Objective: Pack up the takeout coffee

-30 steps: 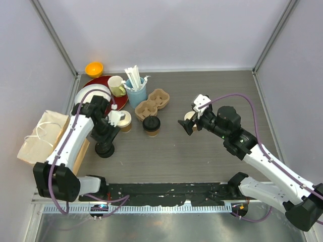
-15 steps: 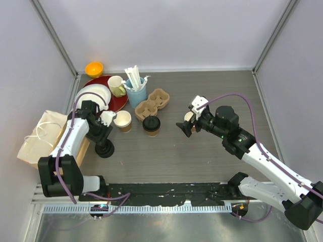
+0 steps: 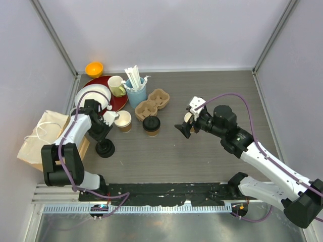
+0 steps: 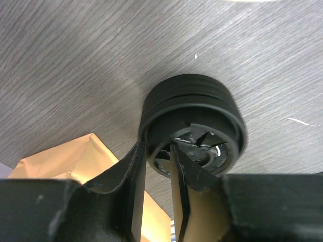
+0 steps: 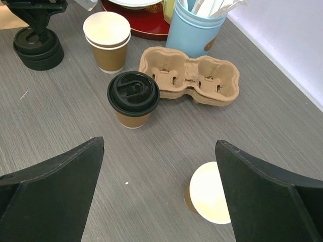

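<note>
Left jaws are straddling a half-hidden lid stack, grip unclear.
Right jaws are gaping wide; one brown cup is wearing its lid.

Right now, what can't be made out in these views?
- Left wrist view: whether the left gripper actually grips the top lid of the stack of black plastic lids; its fingers cover the rim.
- Top view: the lidless brown paper cup is mostly hidden under the right gripper.
- Right wrist view: the red tray is cut off by the top edge.
</note>
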Robot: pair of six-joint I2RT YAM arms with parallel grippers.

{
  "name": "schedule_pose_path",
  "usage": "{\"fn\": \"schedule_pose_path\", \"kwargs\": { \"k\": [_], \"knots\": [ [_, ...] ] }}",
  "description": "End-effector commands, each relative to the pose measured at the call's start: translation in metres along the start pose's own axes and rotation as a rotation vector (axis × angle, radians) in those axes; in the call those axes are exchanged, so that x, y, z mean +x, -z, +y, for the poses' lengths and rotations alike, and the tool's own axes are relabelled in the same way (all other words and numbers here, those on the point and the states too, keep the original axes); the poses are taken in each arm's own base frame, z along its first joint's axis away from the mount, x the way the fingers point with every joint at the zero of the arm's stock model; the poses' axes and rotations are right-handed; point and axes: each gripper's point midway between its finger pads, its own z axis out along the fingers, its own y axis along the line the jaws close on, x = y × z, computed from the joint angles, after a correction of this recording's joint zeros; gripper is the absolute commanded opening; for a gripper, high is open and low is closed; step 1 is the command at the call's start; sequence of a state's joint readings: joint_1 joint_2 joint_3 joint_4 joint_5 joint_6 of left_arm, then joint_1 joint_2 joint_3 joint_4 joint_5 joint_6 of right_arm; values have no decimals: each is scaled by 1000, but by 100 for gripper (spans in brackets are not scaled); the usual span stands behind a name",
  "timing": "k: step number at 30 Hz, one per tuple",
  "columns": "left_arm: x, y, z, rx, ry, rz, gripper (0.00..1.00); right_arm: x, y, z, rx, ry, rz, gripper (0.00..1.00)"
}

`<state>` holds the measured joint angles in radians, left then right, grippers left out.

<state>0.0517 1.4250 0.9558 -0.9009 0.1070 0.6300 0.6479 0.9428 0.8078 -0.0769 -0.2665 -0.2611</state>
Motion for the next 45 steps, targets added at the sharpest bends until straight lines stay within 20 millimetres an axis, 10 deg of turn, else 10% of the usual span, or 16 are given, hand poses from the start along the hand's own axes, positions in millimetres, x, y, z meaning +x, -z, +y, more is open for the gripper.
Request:
{"fn": "schedule_pose_path", "kwargs": {
  "k": [1, 10, 33, 39, 45],
  "knots": [
    [-4, -5, 7, -2, -33, 5, 25, -8, -2, 0, -8, 20, -31, 97],
    [-6, 4, -3, 54, -48, -5, 0, -8, -2, 1, -12, 21, -29, 97],
    [-40, 55, -24, 157, 97, -172, 0, -16, -16, 13, -54, -66, -80, 96],
    [-30, 47, -24, 143, 189, -182, 0, -38, -79, 92, -180, -274, -107, 86],
    [-12, 22, -7, 155, 395, -162, 0, -9, -144, 179, -351, -357, 61, 70]
  ]
}}
